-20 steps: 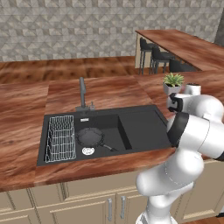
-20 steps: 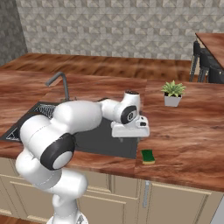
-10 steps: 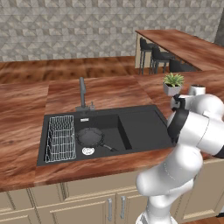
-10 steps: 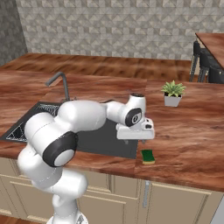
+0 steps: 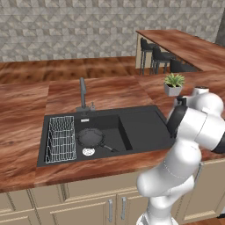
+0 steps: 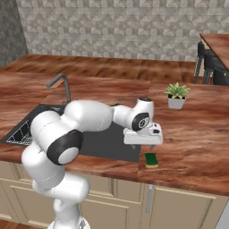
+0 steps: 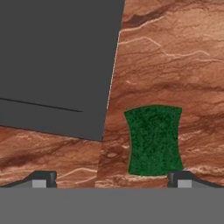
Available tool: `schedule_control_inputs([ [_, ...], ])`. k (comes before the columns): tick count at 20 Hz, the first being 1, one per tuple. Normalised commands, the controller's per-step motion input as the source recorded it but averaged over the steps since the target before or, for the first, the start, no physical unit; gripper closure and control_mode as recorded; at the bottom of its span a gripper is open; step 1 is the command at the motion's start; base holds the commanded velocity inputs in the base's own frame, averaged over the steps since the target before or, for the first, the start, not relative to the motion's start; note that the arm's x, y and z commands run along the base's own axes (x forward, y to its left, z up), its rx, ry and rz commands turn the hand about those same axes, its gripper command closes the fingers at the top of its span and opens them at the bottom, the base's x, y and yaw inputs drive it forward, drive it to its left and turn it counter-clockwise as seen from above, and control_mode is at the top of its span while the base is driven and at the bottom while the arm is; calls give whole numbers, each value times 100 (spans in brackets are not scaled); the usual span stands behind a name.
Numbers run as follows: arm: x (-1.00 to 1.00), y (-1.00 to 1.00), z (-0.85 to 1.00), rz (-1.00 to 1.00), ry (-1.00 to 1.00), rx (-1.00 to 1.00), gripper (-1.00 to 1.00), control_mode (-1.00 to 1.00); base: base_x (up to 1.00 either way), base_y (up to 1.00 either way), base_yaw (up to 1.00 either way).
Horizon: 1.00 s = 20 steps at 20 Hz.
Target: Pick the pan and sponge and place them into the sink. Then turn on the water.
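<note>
Swinging out to the right over the last second, the arm has carried its end effector (image 6: 143,144) from above the sink's drainboard toward the front corner of the surface (image 6: 197,134), and it now hangs just above and beside the sponge (image 6: 151,159). The jaws stand spread wide with nothing between them; in the hand view the two dark fingertips (image 7: 43,178) rise far apart at the bottom edge.

The sponge (image 7: 154,140) lies flat on the wood-grain surface, green face up, just past the corner of the sink (image 7: 57,65) and apart from it. It looks light and soft, likely to squash a little under pressure and unlikely to slip, so a gentle pinch across its two narrower, slightly waisted sides should hold it. In the hand view it sits off toward one fingertip rather than midway, so I judge the end effector needs a small sideways shift before descending.

The pan (image 5: 91,138) already rests in the sink (image 5: 145,127) basin, beside the wire rack (image 5: 60,139) and next to the silver drain (image 5: 88,151); the faucet (image 5: 82,93) shows no stream.

From the left base view the basin's contents are plain. From the right base view the sponge's yellow edge shows. Its outline and its offset from the jaws come clear in the hand view.
</note>
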Motion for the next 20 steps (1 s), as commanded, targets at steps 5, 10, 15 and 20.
schedule_control_inputs([
  [5,1,-17,-6,-1,3,1,-100,-100,0,0,0],
  [10,5,-7,-12,0,1,2,-100,-100,0,0,0],
  [15,4,-8,-11,0,0,1,-100,-100,0,0,0],
  [20,2,-10,-9,0,1,3,-100,-100,0,0,0],
])
